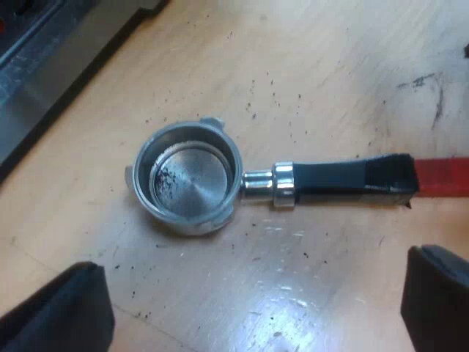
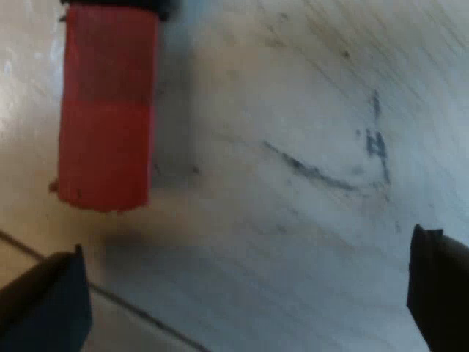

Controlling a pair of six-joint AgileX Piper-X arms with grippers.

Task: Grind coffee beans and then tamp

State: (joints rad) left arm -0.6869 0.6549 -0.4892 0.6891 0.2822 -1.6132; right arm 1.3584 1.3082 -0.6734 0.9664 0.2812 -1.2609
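Holder (image 1: pixel 189 178) is lying loose on the wooden table (image 1: pixel 330 66) near the machine (image 1: pixel 44 66); we are holding our left gripper (image 1: pixel 260 264) spread wide above it and our right gripper (image 2: pixel 248 246) spread wide beside its red end (image 2: pixel 106 110).

Holder (image 1: pixel 282 183) lying flat on the table (image 1: pixel 330 66), basket (image 1: pixel 189 176) mouth upward, basket end nearer the espresso machine (image 1: pixel 44 66)

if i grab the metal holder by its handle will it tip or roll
The metal holder is likely head-heavy, its bowl bulky against the slim handle, so it may droop. Probably rigid, being metal. Unlikely to roll: it sits flat, open side up, on the table.
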